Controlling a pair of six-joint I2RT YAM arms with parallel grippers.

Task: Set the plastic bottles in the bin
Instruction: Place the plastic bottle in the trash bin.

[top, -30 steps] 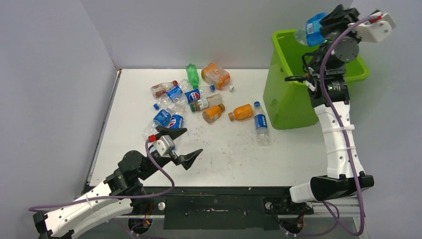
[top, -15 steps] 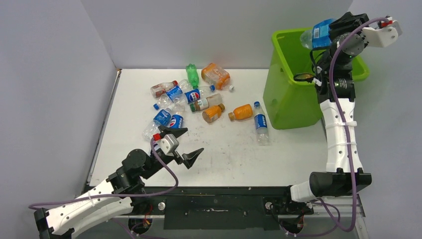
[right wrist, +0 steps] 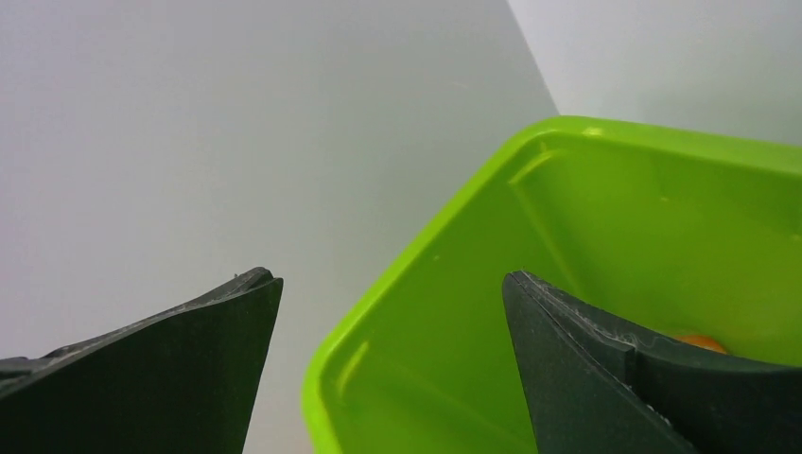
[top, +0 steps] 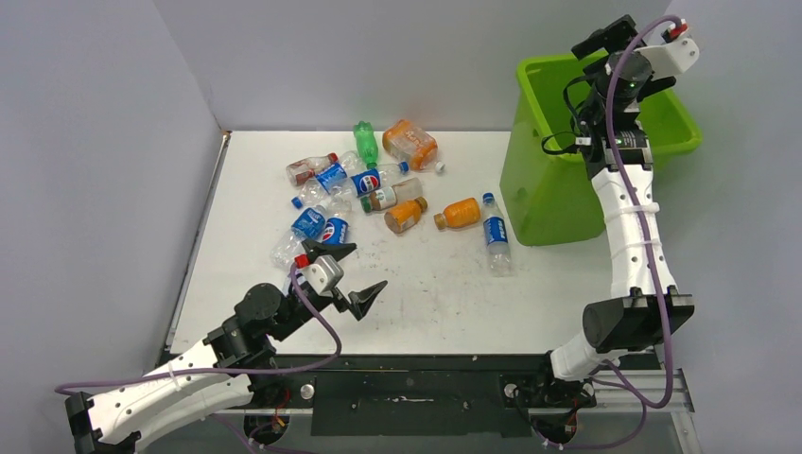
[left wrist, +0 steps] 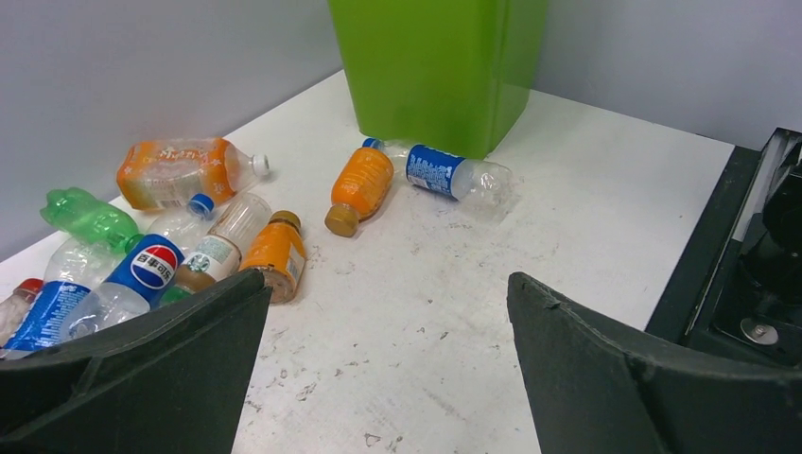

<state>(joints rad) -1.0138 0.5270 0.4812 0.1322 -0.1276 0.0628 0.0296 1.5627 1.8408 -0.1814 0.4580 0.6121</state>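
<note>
Bin [top: 549,199] | right hand [right wrist: 388,284] spread above rim | left hand [top: 352,274] spread, empty

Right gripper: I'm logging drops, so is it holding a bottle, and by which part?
Nothing held: the right gripper is open and empty over the bin. The left gripper is open and empty too.

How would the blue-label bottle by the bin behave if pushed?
The bottle lies on its side, so it likely rolls. Its clear end looks empty, so probably light. That end looks crumpled, so likely soft when squeezed.
</note>
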